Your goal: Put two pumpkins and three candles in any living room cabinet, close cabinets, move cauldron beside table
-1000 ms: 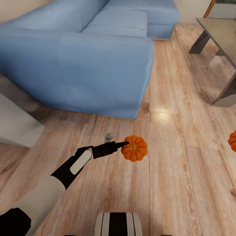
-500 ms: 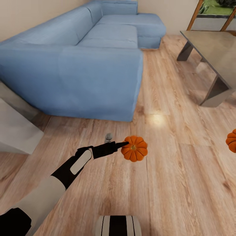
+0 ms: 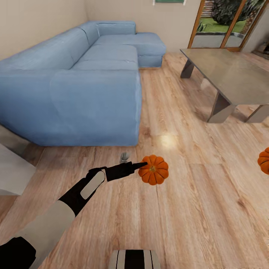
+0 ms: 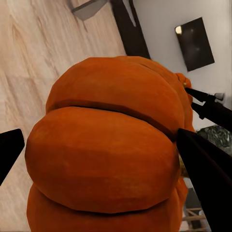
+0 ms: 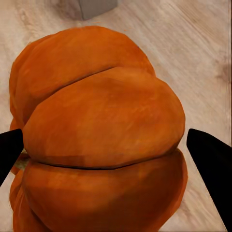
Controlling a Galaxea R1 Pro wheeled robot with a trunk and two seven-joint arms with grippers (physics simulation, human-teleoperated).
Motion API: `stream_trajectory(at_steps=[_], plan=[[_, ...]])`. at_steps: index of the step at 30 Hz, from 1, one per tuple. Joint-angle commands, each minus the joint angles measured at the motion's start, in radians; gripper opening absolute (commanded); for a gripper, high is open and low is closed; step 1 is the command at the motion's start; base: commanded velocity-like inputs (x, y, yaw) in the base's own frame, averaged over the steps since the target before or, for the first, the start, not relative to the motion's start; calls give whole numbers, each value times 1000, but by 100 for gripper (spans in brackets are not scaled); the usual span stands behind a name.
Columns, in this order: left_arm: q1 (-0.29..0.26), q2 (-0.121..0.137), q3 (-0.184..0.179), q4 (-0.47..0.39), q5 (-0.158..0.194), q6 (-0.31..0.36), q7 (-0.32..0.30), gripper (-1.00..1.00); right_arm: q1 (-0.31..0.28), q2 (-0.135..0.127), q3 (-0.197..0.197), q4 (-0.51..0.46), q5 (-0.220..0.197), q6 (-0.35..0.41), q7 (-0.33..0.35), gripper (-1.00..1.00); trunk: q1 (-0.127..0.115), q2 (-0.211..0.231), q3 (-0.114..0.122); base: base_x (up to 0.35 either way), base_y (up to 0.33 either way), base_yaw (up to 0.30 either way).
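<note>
Two pumpkins are in my grip, one in each gripper. My left gripper [image 3: 144,166] is clamped on the first pumpkin [image 3: 153,169], carried above the wooden floor [image 3: 194,209] just ahead of my base; in the left wrist view its ribbed orange body [image 4: 108,154] sits between my two dark fingers [image 4: 208,179]. My right gripper [image 5: 116,154] holds the second pumpkin [image 5: 104,140] the same way, black fingertips pressed at either side, and in the head view that pumpkin [image 3: 264,160] peeks in at the right edge. The small grey thing just beyond my left gripper is a part of the gripper itself. Farther off to the left stands the blue sofa [image 3: 74,86]. To the right, beyond it, is the table [image 3: 228,73] on its grey slab legs, well apart from both pumpkins.
</note>
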Motion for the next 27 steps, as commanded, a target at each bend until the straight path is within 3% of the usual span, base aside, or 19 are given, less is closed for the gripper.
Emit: stream_trajectory(at_steps=[1, 21, 27], plan=[[0, -2, 0, 0, 3, 1, 0, -100, 0, 0, 0, -1, -3, 1, 0, -100, 0, 0, 5, 0, 0, -244], [0, -15, -3, 26, 1, 1, 6, -100, 1, -1, 1, 0, -3, 1, 1, -100, -9, 5, 101, 0, 0, -244], [0, -15, -3, 26, 0, 1, 7, -100, 19, 0, 59, 1, -3, 1, 3, -100, -12, 6, 129, 0, 0, -244]])
